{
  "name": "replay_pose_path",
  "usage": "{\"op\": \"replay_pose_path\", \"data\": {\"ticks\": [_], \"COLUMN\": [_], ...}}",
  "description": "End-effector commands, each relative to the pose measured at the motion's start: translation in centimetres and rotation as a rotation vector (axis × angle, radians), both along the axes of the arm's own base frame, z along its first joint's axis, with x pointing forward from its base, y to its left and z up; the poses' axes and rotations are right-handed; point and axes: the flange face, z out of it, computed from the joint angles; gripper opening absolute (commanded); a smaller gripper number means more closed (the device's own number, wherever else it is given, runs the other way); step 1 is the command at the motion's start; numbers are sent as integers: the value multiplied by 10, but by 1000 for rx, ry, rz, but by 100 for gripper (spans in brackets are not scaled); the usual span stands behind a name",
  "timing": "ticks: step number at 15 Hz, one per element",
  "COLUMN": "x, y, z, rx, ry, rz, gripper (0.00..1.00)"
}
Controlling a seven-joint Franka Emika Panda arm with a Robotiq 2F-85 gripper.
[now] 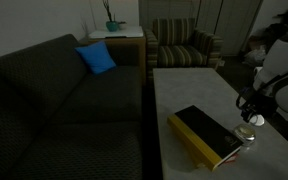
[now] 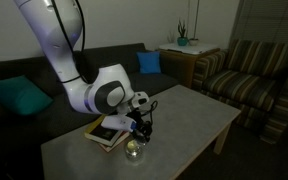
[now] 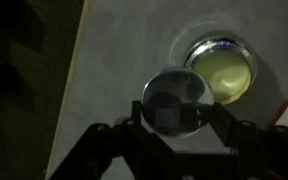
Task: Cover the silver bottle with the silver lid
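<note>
silver lid (image 3: 178, 95) seemingly in gripper (image 3: 180, 118), just beside open silver bottle (image 3: 222, 66)

Lid (image 3: 179, 98): shiny silver in your wrist view, with a dark reflection across its face.
Bottle (image 3: 221, 68): you saw a silver rim and a pale yellowish inside.
Gripper (image 3: 179, 118): black.
Arm (image 2: 59, 40): white, with a grey disc at the joint.
Book (image 1: 206, 135): black on top, yellow along the edges.
Table (image 2: 189, 108): plain light grey where you worked.
Sofa (image 1: 54, 95): dark charcoal.
Blue cushion (image 1: 96, 58): bright blue, plain.
Teal cushion (image 2: 24, 97): teal, plain.
Armchair (image 2: 249, 70): striped for you in olive, tan and dark bands.
Pot (image 1: 114, 26): teal.
</note>
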Motion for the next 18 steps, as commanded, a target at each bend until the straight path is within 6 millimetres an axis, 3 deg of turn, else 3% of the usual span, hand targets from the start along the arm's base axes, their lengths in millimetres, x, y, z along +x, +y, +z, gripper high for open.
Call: {"op": "replay_pose_path", "data": {"ticks": [1, 6, 9, 10, 13, 14, 18], "x": [4, 7, -2, 5, 3, 3, -1], "y": [-16, -36, -56, -45, -54, -54, -53], "z": [-15, -28, -23, -24, -24, -24, -23], "rx": [46, 103, 100, 98, 95, 95, 99], "ry": [84, 143, 111, 116, 115, 115, 127], "rz": [33, 26, -55, -24, -48, -49, -41], "gripper": [44, 44, 44, 69, 69, 44, 44]}}
